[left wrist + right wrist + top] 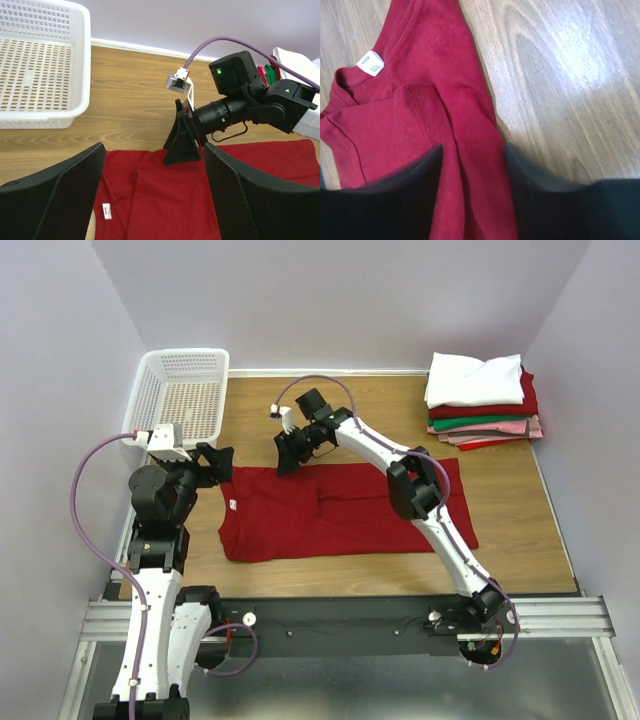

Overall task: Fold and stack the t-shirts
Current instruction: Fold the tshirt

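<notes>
Left gripper (152, 192): nearest the left wrist camera, black mesh-faced fingers (60, 200) spread wide, holding nothing, poised over the collar end of the shirt.
Dark red cotton t-shirt (340, 510): flat on the wooden table (520, 520), centre, long axis left to right, collar and white neck label (106, 211) at the left end; sides look folded in to a long strip, sleeve layer lying over the body.
Right gripper (291, 453): reaching across to the far edge of the shirt near the collar end; jaws parted, astride a raised ridge of red cloth in the right wrist view; pinched or not, cannot tell, likely not yet closed.
Folded stack (485, 400): far right corner, well apart from the open shirt; white on top, then dark red, green, pink, red below.
White plastic mesh basket (185, 395): far left corner, no shirt seen in it.
Done: several shirts folded and stacked; current shirt apparently narrowed lengthwise.
Left: cross-folds into a rectangle, then carry to top of stack.
</notes>
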`<state>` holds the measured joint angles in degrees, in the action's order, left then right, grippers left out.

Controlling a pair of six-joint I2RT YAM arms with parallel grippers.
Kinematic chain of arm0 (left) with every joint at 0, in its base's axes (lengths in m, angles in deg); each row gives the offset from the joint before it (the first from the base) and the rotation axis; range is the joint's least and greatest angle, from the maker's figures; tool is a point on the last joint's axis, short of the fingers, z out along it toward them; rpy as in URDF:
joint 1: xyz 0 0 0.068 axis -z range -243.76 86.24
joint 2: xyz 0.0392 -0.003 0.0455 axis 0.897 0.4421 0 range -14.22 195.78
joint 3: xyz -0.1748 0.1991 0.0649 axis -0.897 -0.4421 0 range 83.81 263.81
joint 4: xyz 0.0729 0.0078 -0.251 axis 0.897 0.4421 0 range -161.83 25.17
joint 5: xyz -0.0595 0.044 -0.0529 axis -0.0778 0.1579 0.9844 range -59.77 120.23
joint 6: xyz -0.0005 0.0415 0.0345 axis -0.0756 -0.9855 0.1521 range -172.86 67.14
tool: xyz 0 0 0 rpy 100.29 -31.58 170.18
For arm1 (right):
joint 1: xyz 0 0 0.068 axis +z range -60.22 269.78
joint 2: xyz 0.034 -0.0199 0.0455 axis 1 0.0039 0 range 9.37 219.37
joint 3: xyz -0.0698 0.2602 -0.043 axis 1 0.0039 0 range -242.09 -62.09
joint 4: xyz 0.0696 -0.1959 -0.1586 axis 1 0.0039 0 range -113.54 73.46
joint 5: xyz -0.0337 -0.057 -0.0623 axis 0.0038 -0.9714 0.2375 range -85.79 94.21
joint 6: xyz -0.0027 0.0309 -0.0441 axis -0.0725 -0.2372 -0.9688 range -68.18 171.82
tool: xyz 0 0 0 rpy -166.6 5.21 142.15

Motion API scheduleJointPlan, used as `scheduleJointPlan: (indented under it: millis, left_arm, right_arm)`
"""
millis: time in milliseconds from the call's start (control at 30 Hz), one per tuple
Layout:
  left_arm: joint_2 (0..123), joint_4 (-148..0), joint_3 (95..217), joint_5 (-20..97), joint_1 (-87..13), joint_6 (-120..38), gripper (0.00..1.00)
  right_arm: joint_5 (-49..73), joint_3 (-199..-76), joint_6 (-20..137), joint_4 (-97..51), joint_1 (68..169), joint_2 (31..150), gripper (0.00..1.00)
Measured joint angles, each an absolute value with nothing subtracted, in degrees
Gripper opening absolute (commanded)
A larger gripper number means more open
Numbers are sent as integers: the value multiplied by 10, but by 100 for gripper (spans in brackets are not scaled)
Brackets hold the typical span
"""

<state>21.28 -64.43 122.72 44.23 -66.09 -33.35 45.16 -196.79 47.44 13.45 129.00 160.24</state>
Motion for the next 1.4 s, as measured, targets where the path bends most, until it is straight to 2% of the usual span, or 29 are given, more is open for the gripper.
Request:
scheduleJointPlan:
  millis: [67, 100, 133, 167, 233, 467, 667, 733, 767, 800, 833, 900, 1067, 1133, 1167, 1200, 1267, 1400]
  left_arm:
    - [213, -644, 1227, 443, -662, -334, 87]
    - [212, -644, 1227, 443, -662, -334, 87]
    - [212, -644, 1227, 443, -662, -334, 87]
    - [212, -644, 1227, 443, -662, -334, 87]
    - [212, -644, 1227, 443, -662, -334, 87]
    - [210, -644, 1227, 443, -662, -334, 87]
    - [210, -645, 1227, 443, -663, -334, 87]
    - [212, -645, 1227, 445, -663, -334, 87]
    - [214, -645, 1227, 446, -663, -334, 87]
    - [216, -645, 1227, 447, -663, -334, 87]
    - [219, -645, 1227, 449, -663, -334, 87]
    - [226, -645, 1227, 452, -663, -334, 87]
    - [236, -649, 1226, 462, -663, -333, 87]
    - [238, -656, 1224, 469, -663, -333, 87]
    - [239, -658, 1224, 472, -663, -333, 87]
    - [241, -661, 1223, 476, -663, -333, 87]
    - [246, -669, 1220, 486, -663, -331, 95]
    - [260, -696, 1202, 522, -663, -317, 98]
  right_arm:
    - [452, -1966, 476, 134, 1290, 1602, 33]
    - [452, -1966, 477, 134, 1291, 1602, 21]
    - [453, -1965, 477, 134, 1292, 1602, 16]
    - [453, -1964, 480, 134, 1292, 1602, 8]
    - [453, -1963, 480, 134, 1292, 1602, 0]
    - [420, -1966, 501, 134, 1276, 1602, 0]
    - [325, -2002, 561, 107, 1215, 1602, 0]
    - [265, -2024, 586, 84, 1187, 1604, 5]
    - [229, -2035, 598, 69, 1175, 1606, 11]
    - [202, -2042, 609, 57, 1167, 1608, 19]
    - [174, -2052, 617, 46, 1160, 1611, 36]
    - [114, -2070, 626, 14, 1145, 1620, 53]
    - [64, -2067, 627, -15, 1140, 1619, 70]
    - [64, -2033, 609, -18, 1139, 1599, 82]
    - [64, -2014, 598, -15, 1139, 1588, 84]
    - [71, -1981, 577, -22, 1139, 1565, 89]
    - [107, -1883, 523, -19, 1138, 1499, 96]
    - [180, -1706, 432, -5, 1137, 1327, 100]
